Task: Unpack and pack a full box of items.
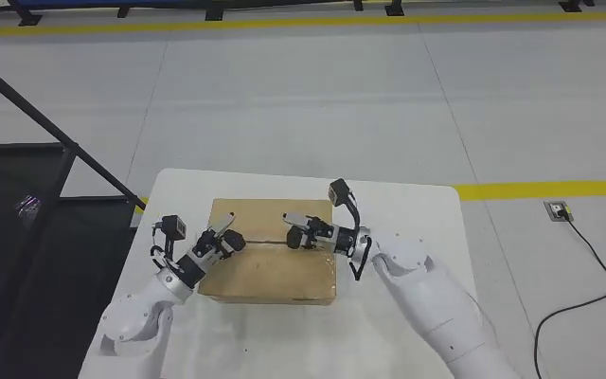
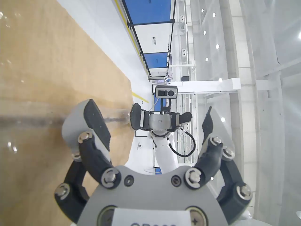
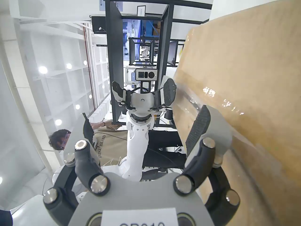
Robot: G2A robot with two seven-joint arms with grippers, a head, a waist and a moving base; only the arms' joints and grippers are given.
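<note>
The closed brown cardboard box (image 1: pixel 270 275) lies on the white table (image 1: pixel 407 213), its taped seam (image 1: pixel 265 244) running from arm to arm, with the left claw (image 1: pixel 227 233) and right claw (image 1: pixel 293 232), both spread wide, facing each other low over it, about equally near.

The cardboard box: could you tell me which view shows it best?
The top view: the whole closed box sits on the table. The left wrist view shows part of its lid with the seam; the right wrist view, a taped stretch.
</note>
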